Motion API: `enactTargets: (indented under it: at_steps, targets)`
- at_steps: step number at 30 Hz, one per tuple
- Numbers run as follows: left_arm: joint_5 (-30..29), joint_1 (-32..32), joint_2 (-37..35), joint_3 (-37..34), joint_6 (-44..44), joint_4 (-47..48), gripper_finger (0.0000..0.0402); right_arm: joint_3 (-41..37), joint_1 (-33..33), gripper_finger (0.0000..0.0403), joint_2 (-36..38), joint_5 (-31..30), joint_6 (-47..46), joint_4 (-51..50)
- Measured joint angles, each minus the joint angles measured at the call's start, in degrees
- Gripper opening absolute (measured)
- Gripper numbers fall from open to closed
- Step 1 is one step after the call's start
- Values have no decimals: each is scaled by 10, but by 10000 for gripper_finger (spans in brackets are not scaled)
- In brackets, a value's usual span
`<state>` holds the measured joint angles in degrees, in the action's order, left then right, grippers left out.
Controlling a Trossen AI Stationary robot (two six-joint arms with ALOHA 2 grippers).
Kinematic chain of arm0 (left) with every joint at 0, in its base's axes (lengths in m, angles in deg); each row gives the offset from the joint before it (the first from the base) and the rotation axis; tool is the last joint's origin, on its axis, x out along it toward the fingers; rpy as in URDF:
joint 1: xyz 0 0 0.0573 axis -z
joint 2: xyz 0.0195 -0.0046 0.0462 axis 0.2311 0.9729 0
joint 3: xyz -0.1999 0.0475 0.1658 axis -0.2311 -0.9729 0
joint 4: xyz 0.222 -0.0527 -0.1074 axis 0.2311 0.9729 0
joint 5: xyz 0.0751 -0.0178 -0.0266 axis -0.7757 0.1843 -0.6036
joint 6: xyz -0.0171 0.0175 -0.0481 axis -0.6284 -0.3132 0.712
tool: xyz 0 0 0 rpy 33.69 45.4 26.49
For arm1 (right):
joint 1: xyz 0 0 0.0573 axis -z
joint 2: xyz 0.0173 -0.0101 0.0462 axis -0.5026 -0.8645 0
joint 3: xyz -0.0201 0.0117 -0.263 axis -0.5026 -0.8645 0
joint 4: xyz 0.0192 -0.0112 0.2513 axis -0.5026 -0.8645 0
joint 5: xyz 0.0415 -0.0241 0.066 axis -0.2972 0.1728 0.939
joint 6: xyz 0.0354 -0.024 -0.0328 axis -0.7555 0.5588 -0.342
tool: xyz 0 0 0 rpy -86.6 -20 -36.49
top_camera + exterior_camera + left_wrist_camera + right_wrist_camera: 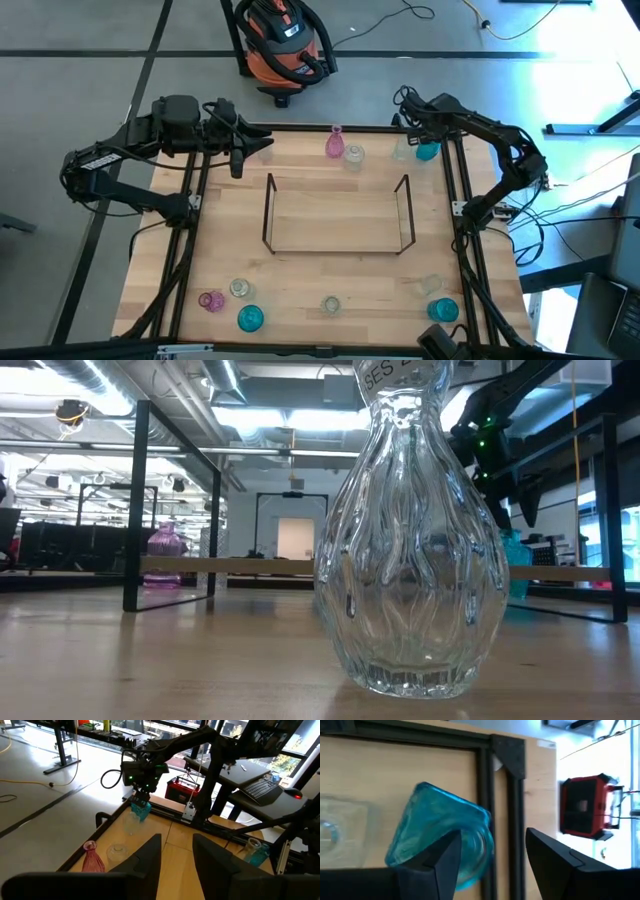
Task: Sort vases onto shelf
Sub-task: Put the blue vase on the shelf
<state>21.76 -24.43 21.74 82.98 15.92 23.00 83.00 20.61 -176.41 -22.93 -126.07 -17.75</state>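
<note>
Along the table's far edge stand a pink vase (pixel 334 143), two clear vases (pixel 354 155) (pixel 402 150) and a teal vase (pixel 427 151). Several more vases, pink (pixel 211 301), clear (pixel 331 305) and teal (pixel 443 311), stand by the near edge. The wire shelf (pixel 338 215) sits mid-table with nothing on it. My right gripper (pixel 492 862) is open, right above the far teal vase (pixel 437 835), pointing down at it. My left gripper (pixel 177 857) is open in the air over the far-left corner. My right gripper comes at the teal vase from above. One finger (pixel 437 862) stands over the vase's mouth rim (pixel 480 845) and the other stands clear beside it. Whether that finger touches the glass, I cannot tell. The vase stands upright on the table.
The black frame rail (pixel 487 795) runs right beside the teal vase, with a clear vase (pixel 335 832) on the teal vase's other side. One clear vase (pixel 410 540) stands close before the low camera. An orange shop vacuum (pixel 283 40) sits on the floor beyond the far edge.
</note>
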Motion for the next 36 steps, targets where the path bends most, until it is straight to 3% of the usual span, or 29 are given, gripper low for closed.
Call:
enactTargets:
  at_steps: [7,13,24,29,36]
  targets:
    - [0,0,0,0,0,1,105,0,-2,209,-2,60,2,21]
    - [0,0,0,0,-2,1,105,-1,-1,196,-3,65,18,22]
    - [0,0,0,0,-14,0,105,0,-1,15,0,85,43,29]
    - [0,0,0,0,-14,0,105,0,-2,29,1,95,49,18]
    - [0,0,0,0,-14,0,105,4,-2,15,53,117,68,-29]
